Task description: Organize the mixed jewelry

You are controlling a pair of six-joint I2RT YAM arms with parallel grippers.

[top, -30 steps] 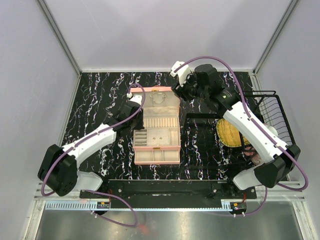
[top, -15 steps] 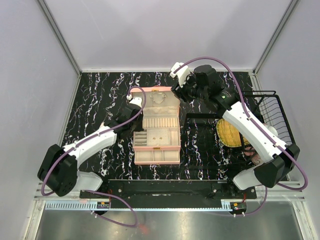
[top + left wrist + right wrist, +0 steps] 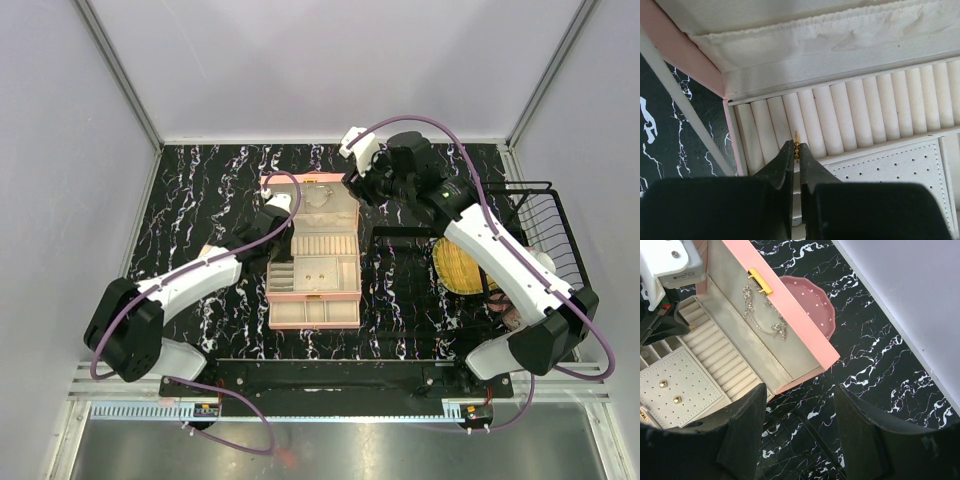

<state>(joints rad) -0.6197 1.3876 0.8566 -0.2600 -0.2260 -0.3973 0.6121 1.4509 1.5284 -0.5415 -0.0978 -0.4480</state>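
Pinching a tiny gold piece in the left tool, fingers clamped together on it, just above the cream ring rolls near the left wall of the open pink case. Hovering the right tool, fingers spread apart and gripping nothing, beside the raised lid, above the black marbled desk. Displaying, inside that lid, a thin silver chain hanging on the cream lining below a gold clasp. Displaying two gold studs sitting on the perforated pad beside the ring rolls. Partly hiding a pink dotted dish behind the lid's edge.
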